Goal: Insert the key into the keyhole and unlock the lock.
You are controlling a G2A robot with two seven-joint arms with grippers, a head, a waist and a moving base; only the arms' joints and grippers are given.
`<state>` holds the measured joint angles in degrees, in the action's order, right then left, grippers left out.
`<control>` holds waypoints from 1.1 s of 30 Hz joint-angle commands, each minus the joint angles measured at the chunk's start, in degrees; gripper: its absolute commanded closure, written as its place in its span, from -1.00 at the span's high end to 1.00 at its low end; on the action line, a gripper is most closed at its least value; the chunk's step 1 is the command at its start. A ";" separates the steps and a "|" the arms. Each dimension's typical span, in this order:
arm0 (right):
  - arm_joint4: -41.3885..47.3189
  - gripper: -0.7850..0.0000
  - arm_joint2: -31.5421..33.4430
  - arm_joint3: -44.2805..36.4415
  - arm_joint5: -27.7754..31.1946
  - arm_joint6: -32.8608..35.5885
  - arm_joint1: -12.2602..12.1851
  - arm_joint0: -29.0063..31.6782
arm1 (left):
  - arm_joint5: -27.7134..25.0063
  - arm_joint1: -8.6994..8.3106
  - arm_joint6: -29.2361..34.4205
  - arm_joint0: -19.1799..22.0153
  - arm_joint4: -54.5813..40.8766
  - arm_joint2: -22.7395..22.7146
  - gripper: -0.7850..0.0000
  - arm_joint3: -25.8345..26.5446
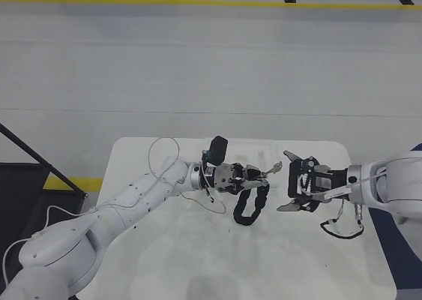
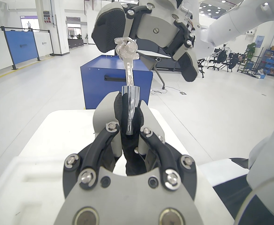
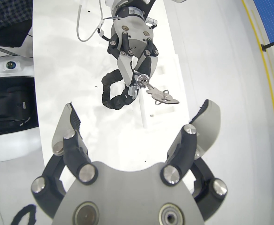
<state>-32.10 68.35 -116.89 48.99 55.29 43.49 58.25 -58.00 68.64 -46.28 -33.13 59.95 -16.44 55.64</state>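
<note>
My left gripper [image 2: 130,108] is shut on the chrome cylinder of the lock [image 2: 130,108], held above the white table [image 1: 196,255]. The lock's black cable [image 1: 249,206] hangs in a loop below it. A silver key [image 2: 127,58] with a ring on its head sticks out of the keyhole, pointing at my right gripper [image 1: 291,182]. That gripper stands open a short way from the key head, its pads on either side of the key's line. In the right wrist view the key [image 3: 161,94] juts from the lock face [image 3: 142,80] toward the open right gripper [image 3: 141,118].
A small black cord loop [image 1: 343,229] hangs from the right arm. A white foam tray [image 3: 160,90] lies on the table beneath the lock. A dark cart [image 1: 1,187] stands left of the table, a blue cabinet [image 2: 114,80] beyond its right edge.
</note>
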 commanded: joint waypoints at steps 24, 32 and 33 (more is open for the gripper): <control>-5.72 1.00 -8.75 -1.86 1.76 -1.76 -2.18 -6.67 | 0.00 0.93 0.29 0.21 5.66 -1.36 -1.00 -1.34; -9.71 -0.02 -6.95 -0.34 6.86 -7.52 -2.62 -7.49 | 0.00 0.36 0.00 0.03 6.86 -1.17 -1.00 -0.58; -10.53 -0.14 -6.97 -0.34 6.98 -8.10 -2.59 -7.47 | 0.00 0.27 0.00 0.04 6.97 -1.04 -1.00 -0.36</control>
<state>-41.86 61.41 -117.23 55.88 47.74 40.87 50.75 -58.00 69.01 -46.29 -33.10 66.79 -17.62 55.06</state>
